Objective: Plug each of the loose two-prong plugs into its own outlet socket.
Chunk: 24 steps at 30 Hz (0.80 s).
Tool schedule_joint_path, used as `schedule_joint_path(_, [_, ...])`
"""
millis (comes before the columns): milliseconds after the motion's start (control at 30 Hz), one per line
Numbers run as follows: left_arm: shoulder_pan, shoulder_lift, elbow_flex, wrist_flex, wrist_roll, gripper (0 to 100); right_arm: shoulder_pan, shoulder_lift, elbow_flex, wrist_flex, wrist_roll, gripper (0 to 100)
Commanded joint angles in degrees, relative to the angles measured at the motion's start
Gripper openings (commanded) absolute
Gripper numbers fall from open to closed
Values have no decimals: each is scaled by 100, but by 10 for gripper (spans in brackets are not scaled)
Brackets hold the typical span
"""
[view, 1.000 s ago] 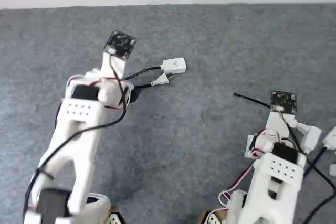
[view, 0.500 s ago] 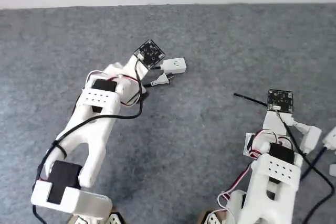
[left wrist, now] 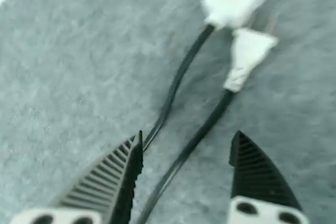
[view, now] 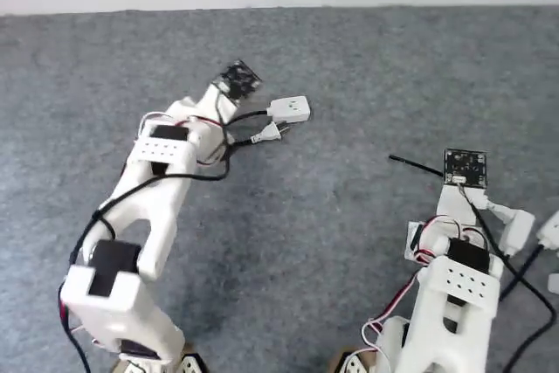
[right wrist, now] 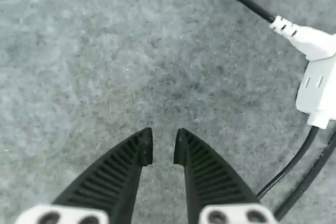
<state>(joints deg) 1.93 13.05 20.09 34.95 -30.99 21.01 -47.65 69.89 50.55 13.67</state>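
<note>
Two robot arms work a grey table point(view: 349, 85) strewn with plugs and cords. The left arm stretches from 7 o'clock towards the centre of the table. Its left gripper point(left wrist: 188, 136) hovers low with the fingers point(left wrist: 123, 174) spread wide, holding nothing. Two black cords point(left wrist: 178, 82) run across the table beneath them, one passing between the fingertips.

Just ahead of that gripper, at about 12 o'clock from the table's centre, lies a white outlet socket point(view: 289, 109). A white two-prong plug point(view: 269, 134) rests loose at the socket's 7 o'clock. Its prongs point towards the socket, just beside it but not inserted.

The right arm stands at about 5 o'clock. Its right gripper point(right wrist: 163, 132) points down at bare table, its fingers point(right wrist: 202, 166) drawn narrow with only a thin gap between the tips and nothing held. Off to one side of it a second plug point(right wrist: 310, 40) on a black cord lies against a second socket point(right wrist: 317, 95), whose two slots face up. That plug is pushed in.
</note>
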Motion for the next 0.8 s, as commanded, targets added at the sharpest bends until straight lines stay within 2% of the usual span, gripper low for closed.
schedule_joint_path(0, [-422, 237, -576, -123, 352, 206, -57, -127, -26, -92, 88, 83])
schedule_joint_path(100, [-598, 563, -857, -123, 369, 202, -66, -127, -18, -92, 88, 83])
schedule_joint_path(333, [-484, 1407, -1640, -88, 360, 202, -66, -127, -9, -92, 88, 83])
schedule_joint_path(567, [-273, 1688, -1719, -79, 0, 203, -242, -119, 44, -198, 79, 83])
schedule_joint_path(767, [-220, 1881, -1745, -97, -18, 203, -268, -119, 79, -215, 88, 84])
